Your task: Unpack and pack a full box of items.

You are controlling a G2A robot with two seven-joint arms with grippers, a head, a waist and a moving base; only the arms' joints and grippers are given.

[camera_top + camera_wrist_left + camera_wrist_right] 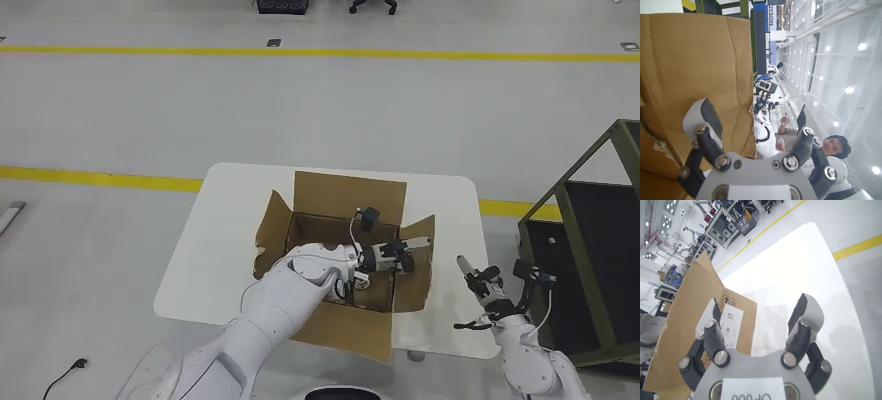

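Observation:
An open cardboard box (pixel 335 195) stands in the middle of the white table (pixel 220 240), all flaps up. My left arm lies across the box's opening, and my left gripper (pixel 414 253) sits at the right-hand flap (pixel 424 262). In the left wrist view this gripper (pixel 755 117) is open; one finger (pixel 709 113) is in front of the flap's inner face (pixel 696 66) and the flap's edge runs between the fingers. My right gripper (pixel 467 295) is open and empty, down at the table to the right of the box (pixel 740 321). The arm hides what lies inside the box.
A dark metal rack (pixel 585 250) stands just beyond the table's right edge, close to my right arm. Bare tabletop (pixel 800 275) stretches right of the box. Yellow floor lines (pixel 100 180) run behind the table.

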